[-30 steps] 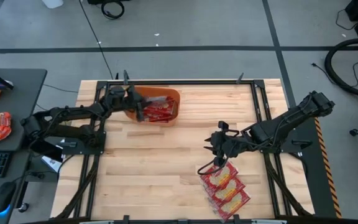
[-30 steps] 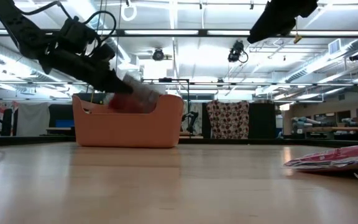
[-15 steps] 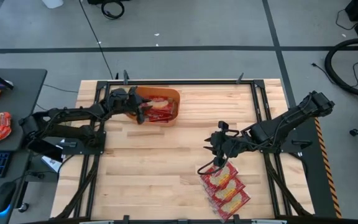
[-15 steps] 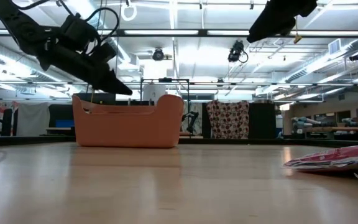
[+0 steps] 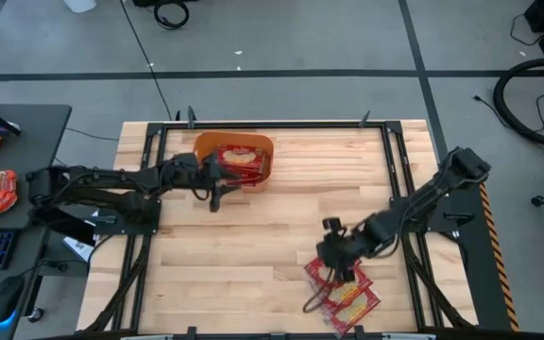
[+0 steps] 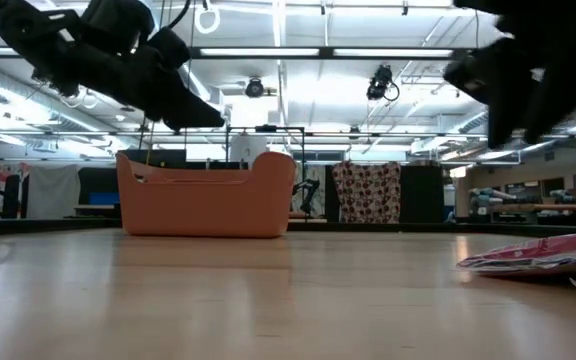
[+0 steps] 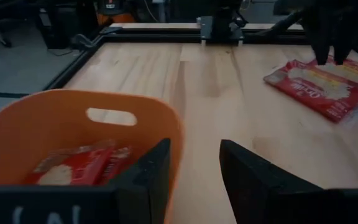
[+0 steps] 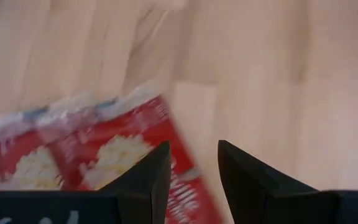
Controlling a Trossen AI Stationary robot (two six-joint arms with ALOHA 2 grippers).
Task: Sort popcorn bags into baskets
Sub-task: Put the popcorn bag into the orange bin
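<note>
From above, the orange basket [image 5: 235, 161] sits at the far left of the wooden desk [image 5: 253, 236], with red popcorn bags [image 5: 240, 157] lying inside it. The left gripper [image 5: 213, 192] hangs at the basket's near edge, its jaws apart and empty. The left wrist view adds what the overhead cannot: an oval handle slot in the basket wall [image 7: 110, 116] and a bag lying flat on the basket floor [image 7: 79, 166].

The rest of the bags lie in an overlapping pile [image 5: 343, 291] at the near right of the desk. The right gripper [image 5: 331, 267] is over that pile's far-left edge; its wrist view shows the jaws apart over a bag [image 8: 104, 155], clamped on nothing.

The low view shows only the basket's outer wall [image 6: 206, 196], not its contents, and the pile edge-on [image 6: 543, 255].
</note>
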